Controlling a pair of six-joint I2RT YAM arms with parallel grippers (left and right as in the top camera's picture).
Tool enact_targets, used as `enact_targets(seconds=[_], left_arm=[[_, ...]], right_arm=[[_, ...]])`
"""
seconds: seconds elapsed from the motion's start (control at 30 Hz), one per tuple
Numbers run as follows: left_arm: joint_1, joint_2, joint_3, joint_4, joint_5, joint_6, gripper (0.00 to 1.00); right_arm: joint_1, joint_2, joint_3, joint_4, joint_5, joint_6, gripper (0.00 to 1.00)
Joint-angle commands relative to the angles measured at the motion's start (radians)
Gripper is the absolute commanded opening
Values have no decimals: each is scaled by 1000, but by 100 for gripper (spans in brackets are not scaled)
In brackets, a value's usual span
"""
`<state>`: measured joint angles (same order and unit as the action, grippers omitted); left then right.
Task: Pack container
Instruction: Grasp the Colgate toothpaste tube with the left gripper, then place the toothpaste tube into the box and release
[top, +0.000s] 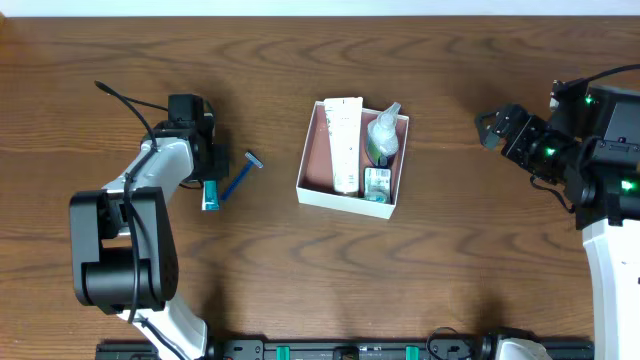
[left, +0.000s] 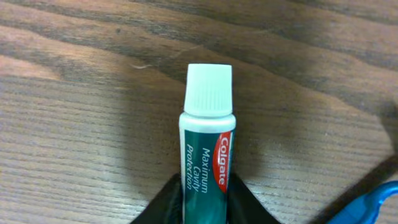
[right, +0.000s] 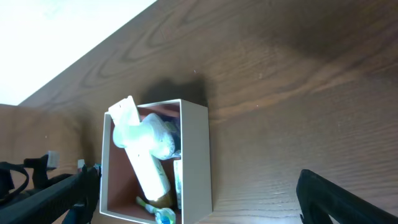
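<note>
The container, a shallow white box with a pink-brown inside, sits mid-table. It holds a white tube, a clear bottle and a small green item. My left gripper is left of the box, shut on a small green Colgate toothpaste tube. In the left wrist view the jaws pinch the tube low over the wood, white cap pointing away. My right gripper is open and empty to the right of the box. In its wrist view its fingers spread wide around the container.
A blue razor lies on the wood just right of the left gripper, and its handle shows at the edge of the left wrist view. The table's far edge meets a white surface.
</note>
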<state>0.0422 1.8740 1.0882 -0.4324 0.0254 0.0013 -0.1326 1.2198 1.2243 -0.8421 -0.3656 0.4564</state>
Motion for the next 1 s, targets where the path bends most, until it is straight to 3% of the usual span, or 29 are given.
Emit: enact_targets(seconds=[0.0, 0.2, 0.47, 0.53, 0.67, 0.77, 0.97], left_arm=[[2, 2, -1, -24, -7, 6, 20], [-10, -152, -1, -97, 5, 5, 20], [-131, -460, -1, -150, 284, 8, 20], [-201, -517, -1, -135, 312, 57, 20], [-364, -555, -2, -104, 314, 274, 19], [-480, -531, -2, -87, 278, 436, 12], [-592, -431, -2, -8, 235, 603, 6]], right_arm=[[-5, -7, 13, -2, 3, 7, 99], [-5, -7, 13, -2, 3, 7, 99], [-5, -7, 13, -8, 3, 7, 99], [-5, -7, 13, -7, 3, 7, 99], [-5, -7, 13, -8, 3, 7, 99], [-5, -7, 13, -8, 3, 7, 99], [-5, -7, 13, -8, 3, 7, 99]])
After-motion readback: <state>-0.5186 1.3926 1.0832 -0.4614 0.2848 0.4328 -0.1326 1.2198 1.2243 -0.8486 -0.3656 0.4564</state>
